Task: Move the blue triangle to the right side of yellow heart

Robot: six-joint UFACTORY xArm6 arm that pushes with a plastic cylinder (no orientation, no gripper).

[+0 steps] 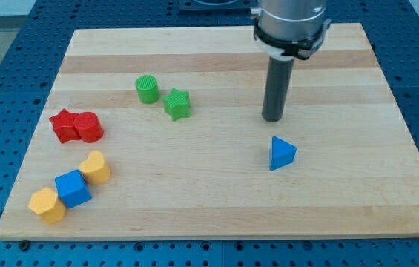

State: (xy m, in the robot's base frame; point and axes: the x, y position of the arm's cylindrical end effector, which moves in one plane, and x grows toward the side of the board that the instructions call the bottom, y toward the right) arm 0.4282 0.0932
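The blue triangle (281, 153) lies on the wooden board right of centre. The yellow heart (96, 167) sits at the lower left, touching a blue cube (73, 188). My tip (272, 117) rests on the board just above the blue triangle, a short gap apart from it. The dark rod rises from the tip to the arm's head at the view's top.
A yellow hexagon block (47, 204) touches the blue cube at the lower left. A red star (64, 124) and a red cylinder (89, 127) sit together at the left. A green cylinder (147, 88) and a green star (177, 104) stand at upper centre-left. The board (216, 215) lies on a blue pegboard table.
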